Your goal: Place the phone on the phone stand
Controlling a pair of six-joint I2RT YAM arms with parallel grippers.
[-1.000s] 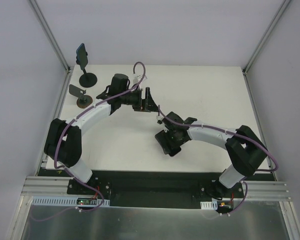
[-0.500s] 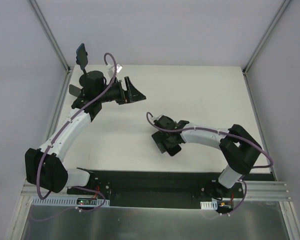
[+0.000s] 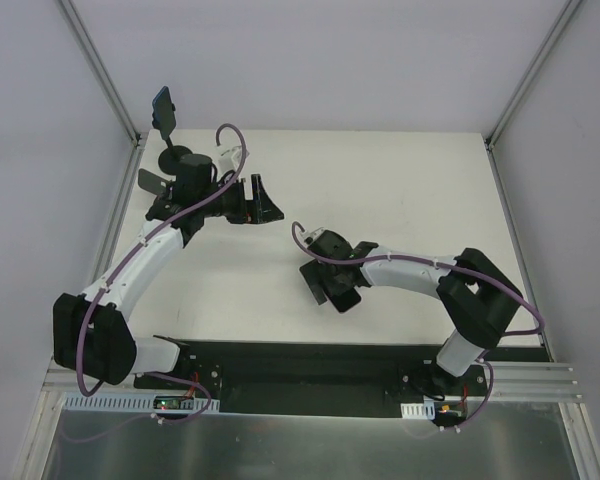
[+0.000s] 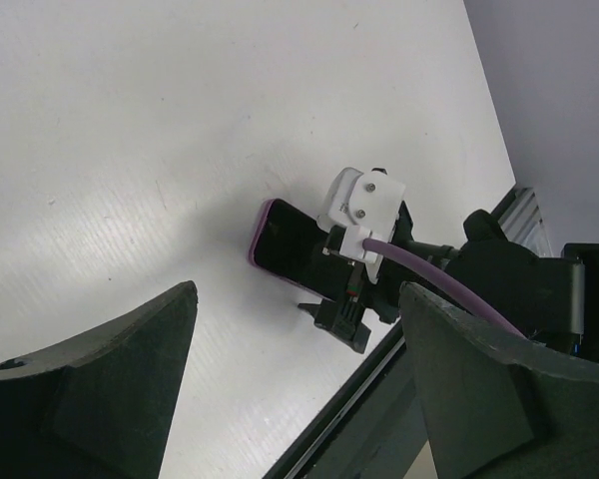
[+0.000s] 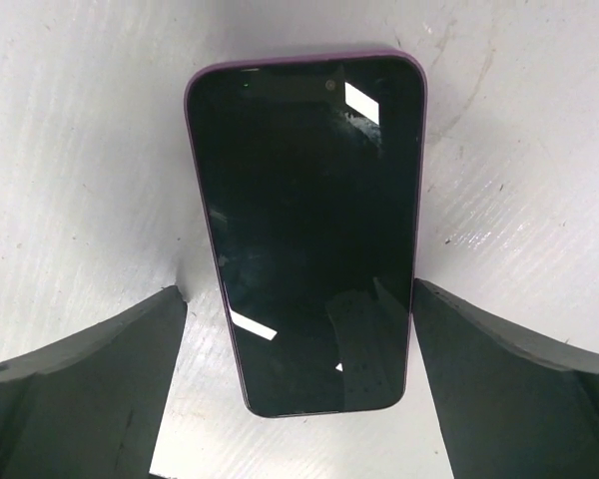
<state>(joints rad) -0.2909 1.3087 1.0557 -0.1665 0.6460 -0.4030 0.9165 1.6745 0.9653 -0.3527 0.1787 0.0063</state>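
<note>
Left gripper [image 3: 264,201] further left than before, jaws apart, empty; right gripper [image 3: 329,288] spread astride purple-rimmed phone [image 5: 309,230].

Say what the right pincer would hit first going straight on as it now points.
Most likely the purple-rimmed black phone, lying flat on the table and framed by the open right pincer; the gap down to it is unclear.

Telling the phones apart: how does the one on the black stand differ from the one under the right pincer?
The phone stands raised on the phone stand; the second phone lies flat on the table, screen up. The phone has a bluish edge, the second phone a purple rim. Both are dark rectangles.
</note>
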